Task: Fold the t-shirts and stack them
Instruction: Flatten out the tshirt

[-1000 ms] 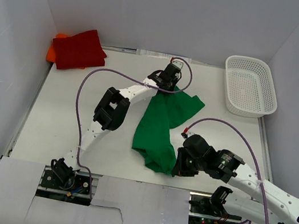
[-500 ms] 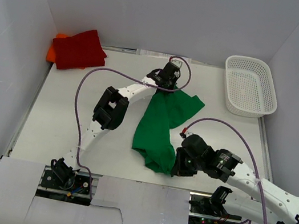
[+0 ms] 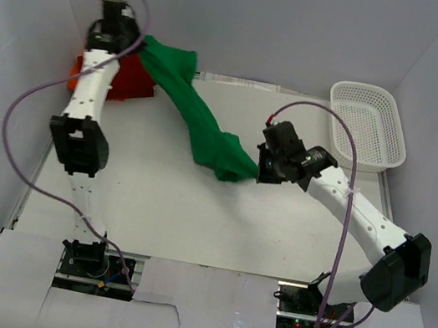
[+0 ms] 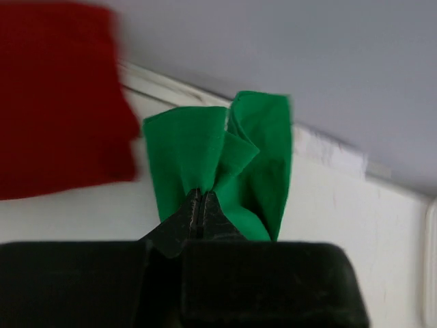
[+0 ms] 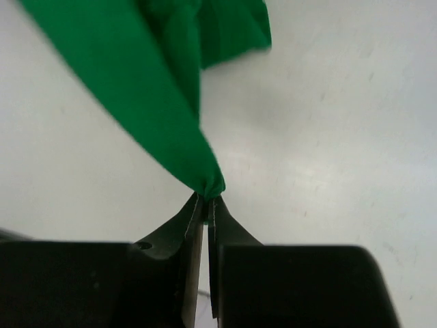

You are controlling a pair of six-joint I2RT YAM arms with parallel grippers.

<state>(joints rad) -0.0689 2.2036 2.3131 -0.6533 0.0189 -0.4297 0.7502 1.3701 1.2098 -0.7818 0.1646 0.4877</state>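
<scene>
At the far left corner of the white table [image 3: 161, 205], an orange t-shirt [image 3: 72, 77] is peeking out from beneath a folded red t-shirt [image 3: 136, 81], both showing as soft matte cloth. Above them the left gripper [image 3: 138, 37] is clenching one end of the green t-shirt [image 3: 197, 122]. In its wrist view the black fingers are pressing together, with a bunch of green folds fanning out just past their tips and the red cloth lying off to the left. From that grip the green t-shirt is stretching as a long twisted band down and rightward over the middle of the table, sagging into a loose bundle near its other end. There the right gripper [image 3: 260, 164] is clamping a gathered point of the fabric. Its wrist view is showing thin dark fingers meeting on a tight green tip, the smooth cloth widening away from them. At the far right corner a white plastic mesh basket [image 3: 366, 88], rectangular with rounded corners, is sitting apart from the cloth.
</scene>
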